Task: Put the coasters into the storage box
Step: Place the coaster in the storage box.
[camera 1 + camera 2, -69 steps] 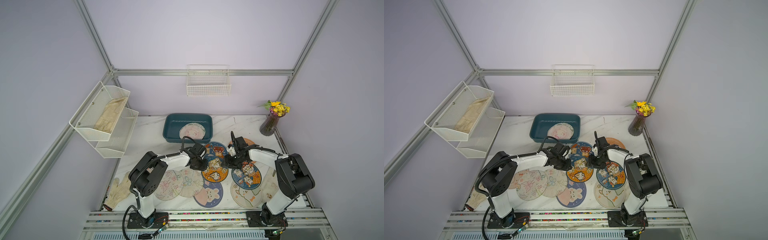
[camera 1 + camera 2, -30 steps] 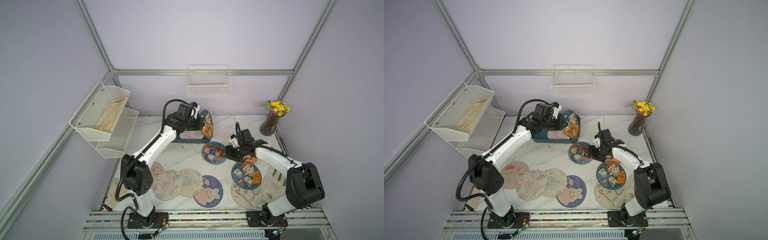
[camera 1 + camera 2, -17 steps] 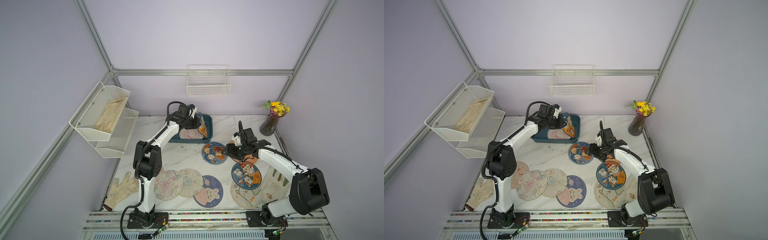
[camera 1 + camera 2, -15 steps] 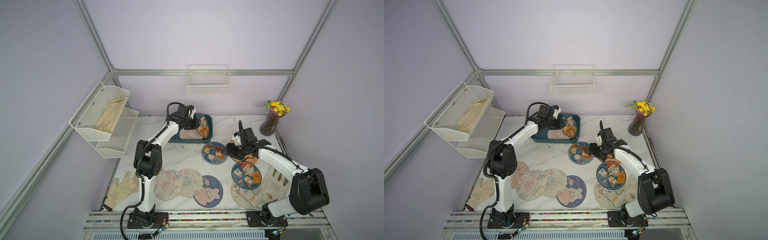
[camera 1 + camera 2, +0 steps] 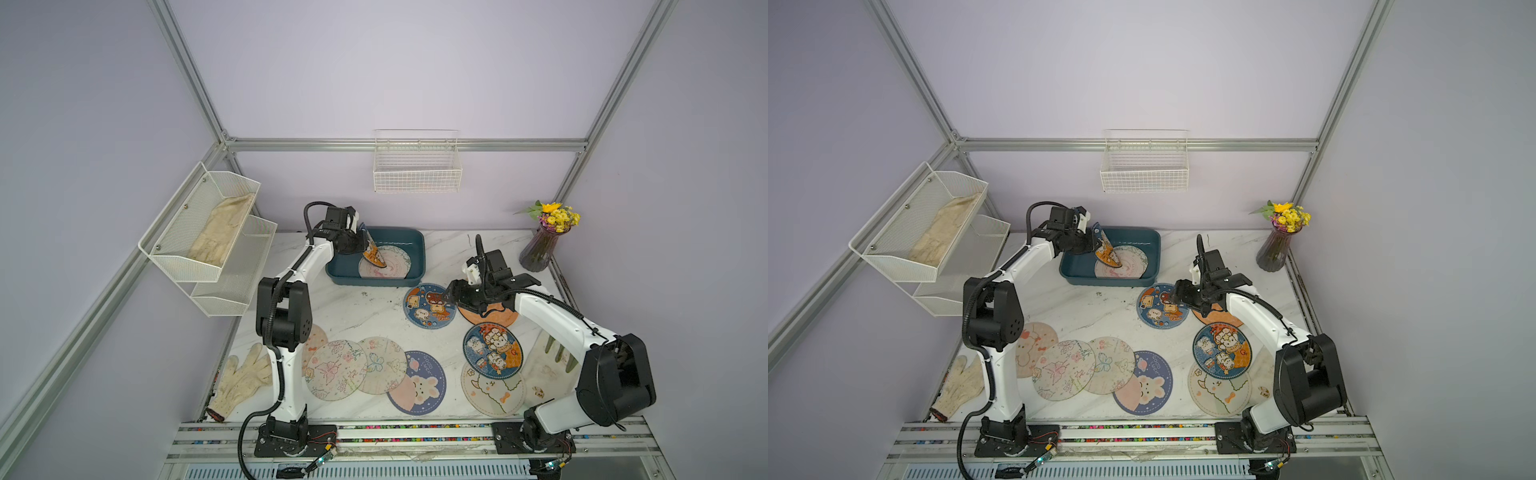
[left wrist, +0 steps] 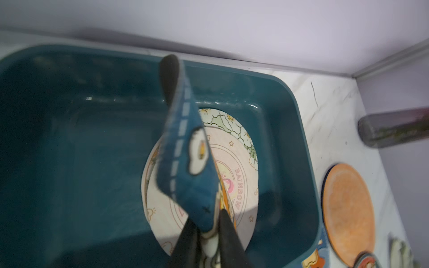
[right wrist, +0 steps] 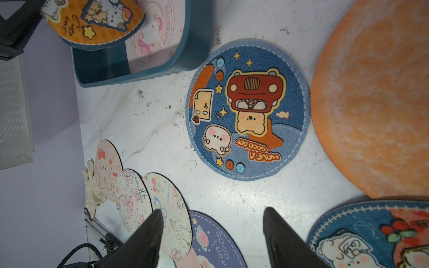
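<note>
Several loose coasters [image 5: 337,371]: thin, floppy round mats that overlap along the table's [image 5: 357,309] front edge, with pale butterfly prints toward the front left corner and navy and cream cartoons further right.
Denim-blue coaster [image 5: 429,306]: flat at mid-table, just beside a plain orange coaster [image 5: 496,318] with a fuzzy nap.
Storage box [image 5: 370,283]: glossy dark teal plastic with rounded corners and a flared rim, at the table's back edge. A pale rainbow coaster [image 5: 394,266] lies flat inside.
Held coaster [image 5: 372,256]: orange face, blue dashed border, dark backing. It is curled and steeply tilted, its low edge down inside the box over the rainbow coaster.
Left arm: stretched toward the back edge, left gripper [image 5: 360,246] over the box. Its fingers [image 6: 185,241] look pinched on the held coaster's edge.
Right arm: elbow bent, right gripper [image 5: 451,297] raised by the denim-blue and orange pair. Its fingers [image 7: 148,236] are spread wide with nothing between them.
Change: a second ago the held coaster stood face-out above the box's rim, and now it tips down inside. The right arm has lifted higher.
</note>
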Tool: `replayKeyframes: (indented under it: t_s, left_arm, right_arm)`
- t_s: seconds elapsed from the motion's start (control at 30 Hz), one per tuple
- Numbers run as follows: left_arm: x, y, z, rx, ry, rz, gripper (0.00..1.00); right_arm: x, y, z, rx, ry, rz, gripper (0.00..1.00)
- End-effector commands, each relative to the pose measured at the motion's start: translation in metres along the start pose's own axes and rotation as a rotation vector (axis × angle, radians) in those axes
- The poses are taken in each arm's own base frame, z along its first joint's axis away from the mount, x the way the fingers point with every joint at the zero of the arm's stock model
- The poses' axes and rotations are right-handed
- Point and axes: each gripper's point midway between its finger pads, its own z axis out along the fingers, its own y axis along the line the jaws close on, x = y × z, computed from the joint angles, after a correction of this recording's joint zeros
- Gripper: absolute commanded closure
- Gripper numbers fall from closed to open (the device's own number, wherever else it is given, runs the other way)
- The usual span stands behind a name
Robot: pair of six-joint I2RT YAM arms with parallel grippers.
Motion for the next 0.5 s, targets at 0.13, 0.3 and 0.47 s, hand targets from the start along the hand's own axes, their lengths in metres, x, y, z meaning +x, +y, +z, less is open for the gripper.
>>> replayKeyframes:
  t_s: [0.13,0.3,0.47]
  left_arm:
    - [0.015,0.033,-0.004,-0.134,0.042,0.027,0.49]
    - [0.018,0.045,-0.012,-0.186,0.048,0.015,0.48]
    - [0.022,0.045,-0.017,-0.183,0.055,0.018,0.43]
  right_arm:
    - [-0.002,0.01,0.003,0.025,-0.012,-0.01,0.29]
    - [0.001,0.018,0.007,0.029,-0.015,-0.018,0.28]
    - [0.003,0.024,0.011,0.034,-0.016,-0.033,0.27]
